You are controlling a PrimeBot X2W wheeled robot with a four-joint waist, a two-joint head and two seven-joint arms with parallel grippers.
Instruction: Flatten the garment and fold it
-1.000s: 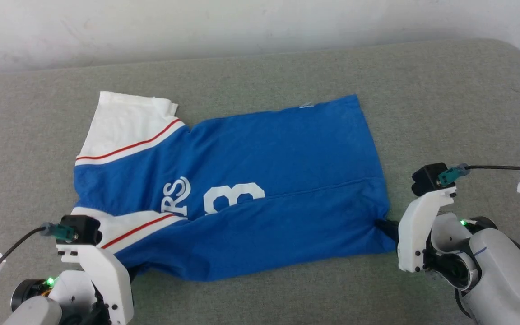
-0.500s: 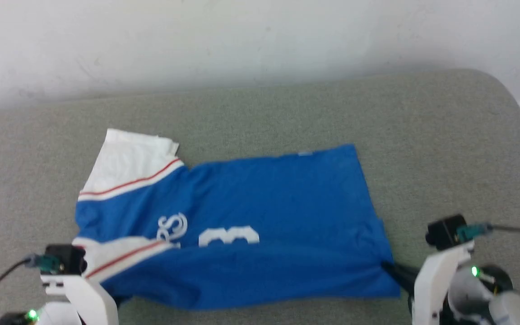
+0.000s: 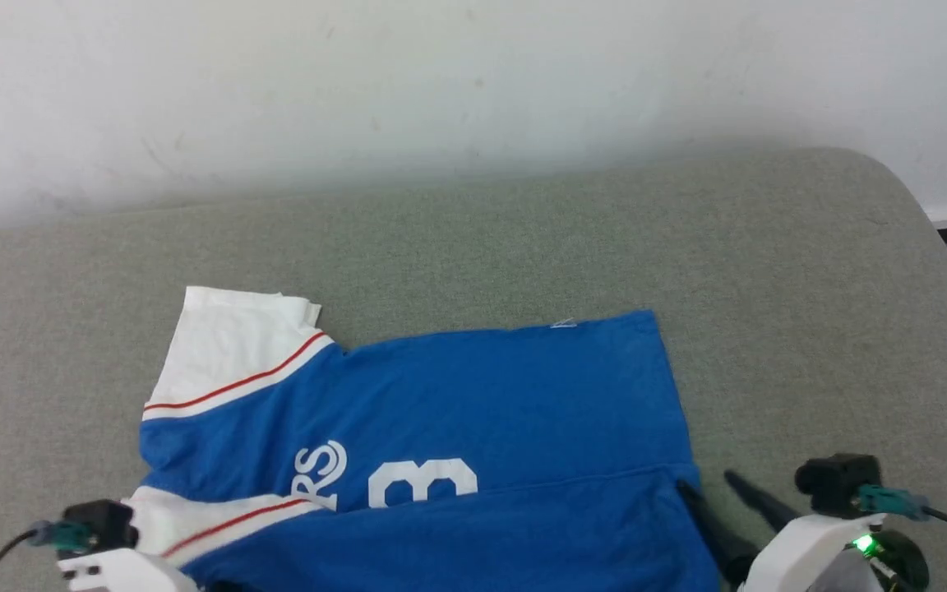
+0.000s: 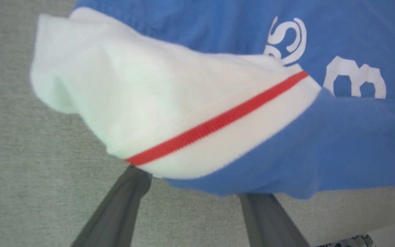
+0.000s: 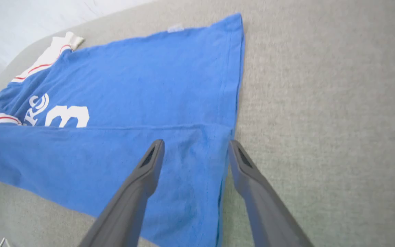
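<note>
- hovering, fingers spread: left gripper point(image 4: 194, 187) by the near-left sleeve point(image 4: 115, 103), right gripper point(image 5: 195, 145) over the near-right hem point(image 5: 225, 164).
- the garment point(image 3: 482, 395) lies with its near flap folded over; the next fold likely needs fresh grips.

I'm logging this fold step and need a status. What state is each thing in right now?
garment: lying on the grey surface, near long side folded over up to the "3".
left gripper: open, fingertips hidden by the near sleeve.
right gripper: open, fingers astride the hem edge, gripping nothing.
</note>
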